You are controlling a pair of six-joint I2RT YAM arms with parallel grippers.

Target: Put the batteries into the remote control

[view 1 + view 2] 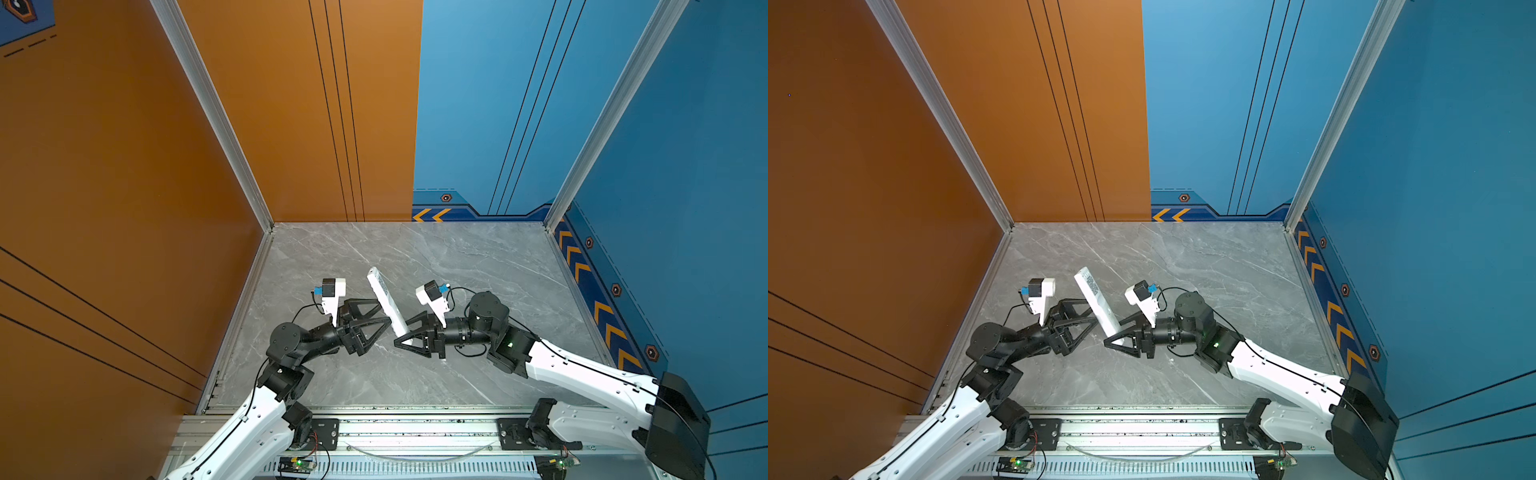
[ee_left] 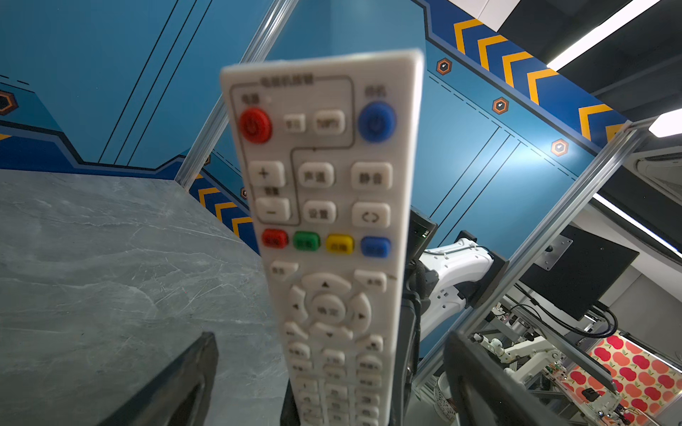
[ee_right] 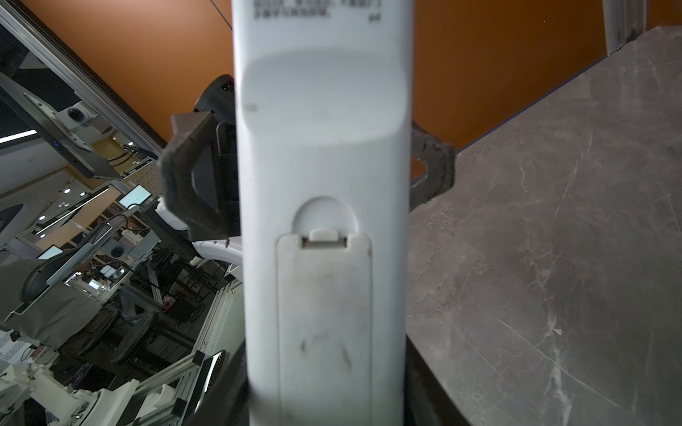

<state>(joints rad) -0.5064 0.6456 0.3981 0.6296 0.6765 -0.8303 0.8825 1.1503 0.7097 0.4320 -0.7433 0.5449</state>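
- Closest to our right wrist camera is the plain white back of the remote control [image 3: 321,147], which fills the middle of that view. Blurred print runs across its far end.
- We see the battery cover [image 3: 324,313] seated flush in that back, with its latch tab in place.
- Our left wrist camera faces the other side of the remote control. Round red and blue buttons sit at its far end, a row of red, green, yellow and blue buttons [image 2: 324,241] below them, then a ring of arrow keys.
- Our right gripper [image 1: 402,332] is clamped on the lower end of the remote control, with one finger on each long edge.
- In both top views the remote control stands raised off the grey marble bench [image 1: 457,270], tilted, with its free end leaning up and away toward the back wall.
- Our left gripper [image 1: 385,311] reaches in from the opposite side with its jaws wide apart, straddling the remote control near its middle.
- From the left wrist, its dark fingers [image 2: 177,383] stand on either side of the white bar, with bench visible in the gap on one side. From the right wrist, one finger sits very near an edge, and we cannot tell if it touches.
- The two grippers meet over the near middle of the bench.
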